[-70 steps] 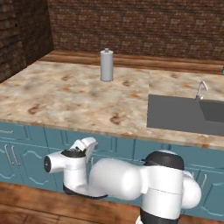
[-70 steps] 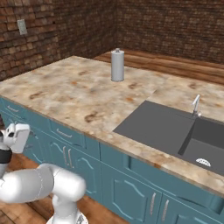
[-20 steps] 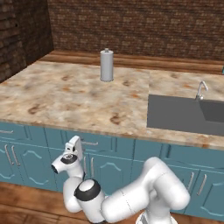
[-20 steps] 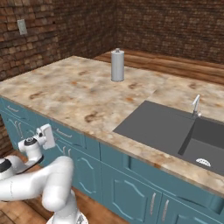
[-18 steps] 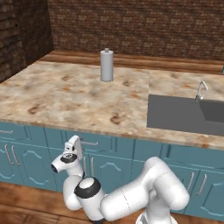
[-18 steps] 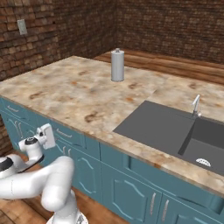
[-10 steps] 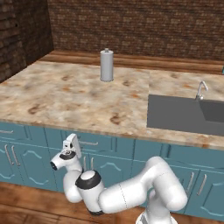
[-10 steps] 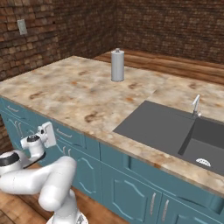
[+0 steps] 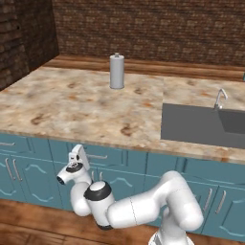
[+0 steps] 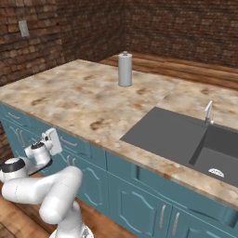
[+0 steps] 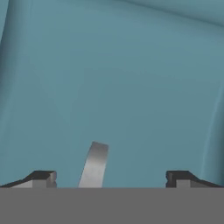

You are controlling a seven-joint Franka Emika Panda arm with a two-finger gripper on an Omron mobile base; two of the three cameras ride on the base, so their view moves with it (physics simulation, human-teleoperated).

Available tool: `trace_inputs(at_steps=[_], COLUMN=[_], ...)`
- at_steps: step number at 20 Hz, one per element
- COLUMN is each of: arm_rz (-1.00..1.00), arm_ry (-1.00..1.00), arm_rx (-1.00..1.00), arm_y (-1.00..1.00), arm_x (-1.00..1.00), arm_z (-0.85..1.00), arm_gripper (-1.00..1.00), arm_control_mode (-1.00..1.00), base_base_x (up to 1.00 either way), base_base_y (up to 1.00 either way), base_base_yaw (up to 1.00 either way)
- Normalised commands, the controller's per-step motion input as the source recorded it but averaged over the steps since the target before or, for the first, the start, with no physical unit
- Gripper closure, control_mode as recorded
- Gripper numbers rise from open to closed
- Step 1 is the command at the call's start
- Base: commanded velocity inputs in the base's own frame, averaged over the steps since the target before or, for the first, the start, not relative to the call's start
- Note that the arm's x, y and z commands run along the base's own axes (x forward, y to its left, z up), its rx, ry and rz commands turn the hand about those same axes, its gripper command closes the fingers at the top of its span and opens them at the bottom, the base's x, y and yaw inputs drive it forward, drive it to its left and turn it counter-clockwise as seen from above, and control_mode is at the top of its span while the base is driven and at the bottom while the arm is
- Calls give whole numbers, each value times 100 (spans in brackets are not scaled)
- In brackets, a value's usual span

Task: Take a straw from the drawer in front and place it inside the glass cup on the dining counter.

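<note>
Directly ahead of my gripper (image 11: 109, 178), jaws spread wide, stands the closed teal drawer (image 11: 122, 87); its silver handle (image 11: 94, 164) sits between my fingertips, toward seven o'clock, not gripped. Straw not visible.

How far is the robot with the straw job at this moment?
Nothing looks done yet: the drawer is closed. In hand: the open gripper is close against the drawer front, its silver handle between the fingertips, not gripped. Left: pull the drawer open, take the straw, put it in the cup.
</note>
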Motion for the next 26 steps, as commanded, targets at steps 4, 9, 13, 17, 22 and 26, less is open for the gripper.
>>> trace_inputs(at_steps=[4,9,13,17,22,26], arm_rz=[4,3,0,0,0,0], arm_ry=[-16,-18,-24,-28,-26,-20], arm_rx=[-18,-15,-8,-3,-2,0], arm_y=[0,0,4,1,4,18], arm_x=[24,20,1,-9,-27,-48], arm_z=[-88,-69,-12,0,0,0], arm_gripper=[-100,-100,100,100,100,100], arm_control_mode=[-100,-100,-100,-100,-100,-100], base_base_x=[0,0,0,0,0,0], base_base_y=[0,0,0,0,0,0], base_base_yaw=[0,0,0,0,0,0])
